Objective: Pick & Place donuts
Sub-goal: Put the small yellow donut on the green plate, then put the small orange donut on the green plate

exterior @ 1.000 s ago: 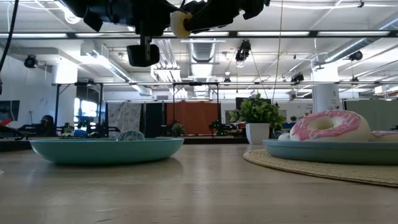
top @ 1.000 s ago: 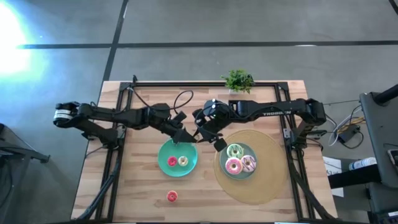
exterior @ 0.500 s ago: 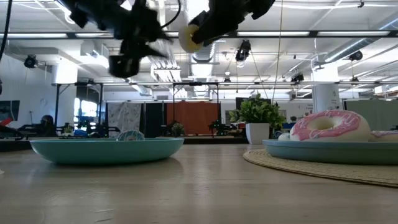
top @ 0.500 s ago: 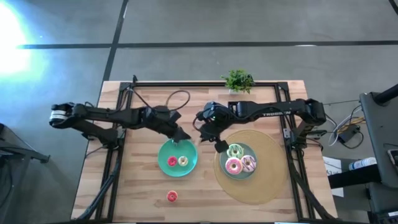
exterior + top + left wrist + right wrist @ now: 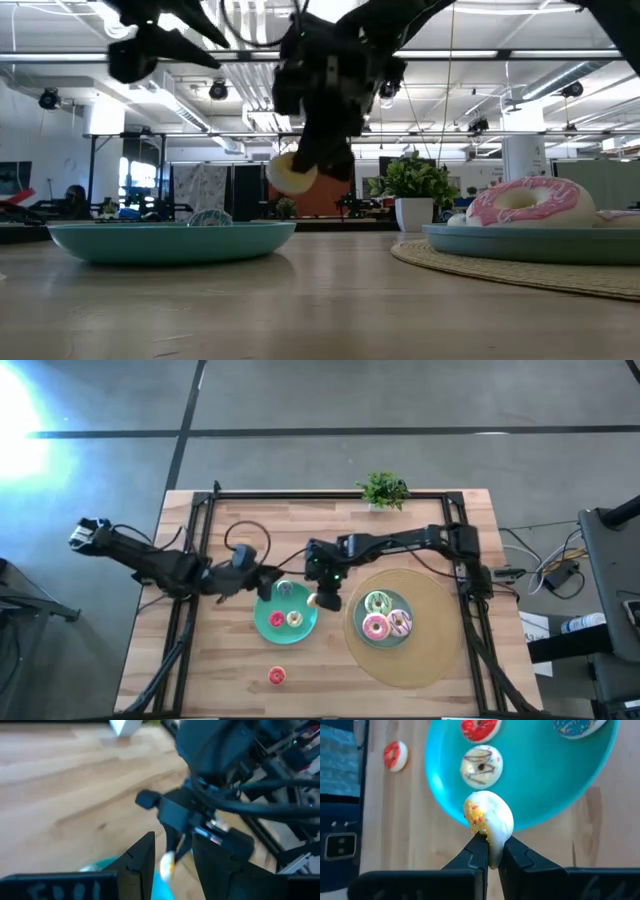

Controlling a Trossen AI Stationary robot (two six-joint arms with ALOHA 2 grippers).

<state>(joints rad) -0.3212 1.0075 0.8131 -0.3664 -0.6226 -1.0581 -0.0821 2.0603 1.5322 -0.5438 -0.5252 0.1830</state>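
Wooden table [image 5: 220, 660]: two teal plates [image 5: 265, 622], round mat [image 5: 440, 650], potted plant [image 5: 383, 490], orange donut [image 5: 277, 676].

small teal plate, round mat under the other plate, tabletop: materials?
Small teal plate: likely plastic or glazed ceramic; uniform colour and a smooth surface, can't tell which.
Round mat: looks like woven natural fibre, tan, with a ribbed edge in the low view.
Tabletop: wood, probably butcher-block style; pale planks with visible grain and seams, matte.
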